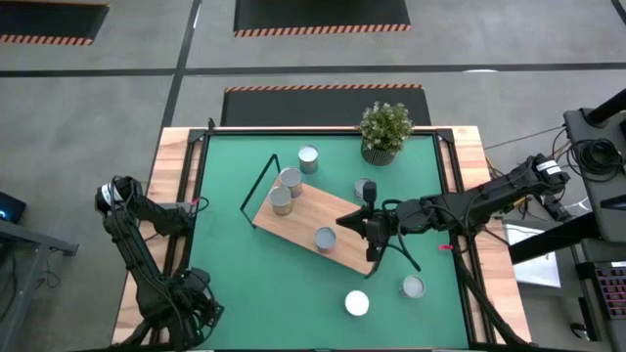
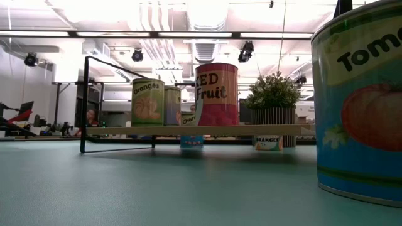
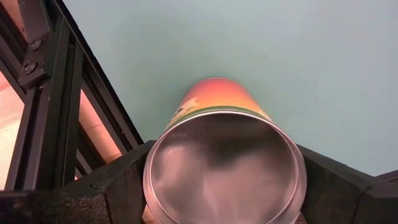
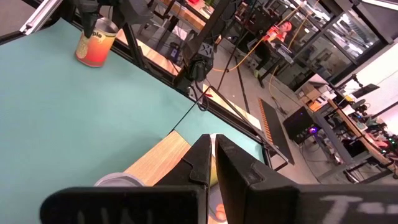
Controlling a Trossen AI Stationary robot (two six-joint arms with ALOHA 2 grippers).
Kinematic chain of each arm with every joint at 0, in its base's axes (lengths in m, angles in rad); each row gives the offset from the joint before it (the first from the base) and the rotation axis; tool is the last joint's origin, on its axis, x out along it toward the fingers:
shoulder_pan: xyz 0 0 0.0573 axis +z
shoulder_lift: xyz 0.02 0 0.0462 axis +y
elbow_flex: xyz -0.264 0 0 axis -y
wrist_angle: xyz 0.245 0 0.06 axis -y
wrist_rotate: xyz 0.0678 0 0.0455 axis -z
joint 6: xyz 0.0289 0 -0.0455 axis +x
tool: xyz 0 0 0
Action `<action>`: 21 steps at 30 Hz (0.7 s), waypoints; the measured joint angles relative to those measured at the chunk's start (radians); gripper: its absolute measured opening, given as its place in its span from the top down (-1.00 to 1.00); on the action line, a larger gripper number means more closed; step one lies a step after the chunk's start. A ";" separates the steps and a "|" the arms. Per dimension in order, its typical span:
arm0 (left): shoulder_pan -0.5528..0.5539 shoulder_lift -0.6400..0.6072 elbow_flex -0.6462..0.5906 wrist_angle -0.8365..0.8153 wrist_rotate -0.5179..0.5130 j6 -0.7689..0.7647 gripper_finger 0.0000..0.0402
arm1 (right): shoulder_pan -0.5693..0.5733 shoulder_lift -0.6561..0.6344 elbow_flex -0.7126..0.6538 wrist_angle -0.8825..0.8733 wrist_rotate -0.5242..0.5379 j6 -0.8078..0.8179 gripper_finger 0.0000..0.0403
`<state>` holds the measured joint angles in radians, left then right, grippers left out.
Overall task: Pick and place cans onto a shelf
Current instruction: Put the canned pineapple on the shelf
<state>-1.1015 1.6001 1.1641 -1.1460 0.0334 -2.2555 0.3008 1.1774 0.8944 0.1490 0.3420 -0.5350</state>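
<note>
We see the green-matted tabletop (image 1: pixel 235 274) framed by a light wooden border, with bare mat toward its far-left corner. The flat light-wood shelf (image 1: pixel 303 227) with black wire loops at its short ends lies slantwise near the middle. Three small silver-topped cans (image 1: pixel 282 200) stand on it: two together toward its left end, one nearer its right end. Another can (image 1: pixel 308 159) stands on the mat toward the far edge, beside a potted green plant (image 1: pixel 383 130). Near the near edge stand a white-topped can (image 1: pixel 357 303) and a silver-topped can (image 1: pixel 414 286), with open mat around them.

The right end effector (image 1: pixel 354 221) hangs over the shelf's right end, its fingers (image 4: pixel 208 163) pressed together and empty, a further can (image 1: pixel 363 186) just beyond it.

The left end effector (image 3: pixel 224 186) sits at the tabletop's near-left corner beside the black frame, its jaws spread wide around an orange-labelled metal can (image 3: pixel 217 102), gripped on both sides, well apart from the shelf.
</note>
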 joint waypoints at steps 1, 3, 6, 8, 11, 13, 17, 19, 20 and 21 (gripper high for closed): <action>0.000 0.000 0.000 -0.003 -0.001 0.000 -0.53 | 0.000 0.000 0.000 0.000 0.000 0.000 0.94; 0.000 0.000 0.000 -0.008 -0.014 0.001 -0.53 | 0.000 0.000 0.000 0.000 0.000 0.000 0.94; 0.002 0.000 0.000 -0.009 -0.026 0.011 -0.53 | 0.000 0.000 0.000 -0.001 0.000 0.000 0.94; 0.004 0.000 0.000 -0.009 -0.026 0.014 -0.53 | 0.000 0.000 0.000 -0.001 0.000 0.000 0.94; 0.006 0.000 0.000 -0.009 -0.026 0.022 -0.53 | 0.000 0.000 0.000 -0.001 0.000 0.002 0.94; 0.010 0.000 0.004 -0.011 -0.025 0.032 -0.53 | 0.000 0.000 0.000 -0.001 0.000 0.003 0.94; 0.021 -0.001 0.027 -0.041 -0.024 0.058 -0.53 | 0.000 0.000 0.000 -0.001 0.000 0.003 0.94; 0.028 -0.001 0.042 -0.062 -0.024 0.073 -0.53 | 0.000 0.000 0.000 -0.001 0.000 0.003 0.94; 0.032 -0.001 0.054 -0.067 -0.024 0.085 -0.53 | 0.000 0.000 0.000 -0.001 0.000 0.003 0.94; 0.038 -0.002 0.065 -0.072 -0.024 0.097 -0.53 | 0.000 0.000 0.000 -0.002 0.000 0.003 0.94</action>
<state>-1.0636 1.5986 1.2293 -1.2185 0.0095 -2.1586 0.3006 1.1774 0.8944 0.1474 0.3420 -0.5320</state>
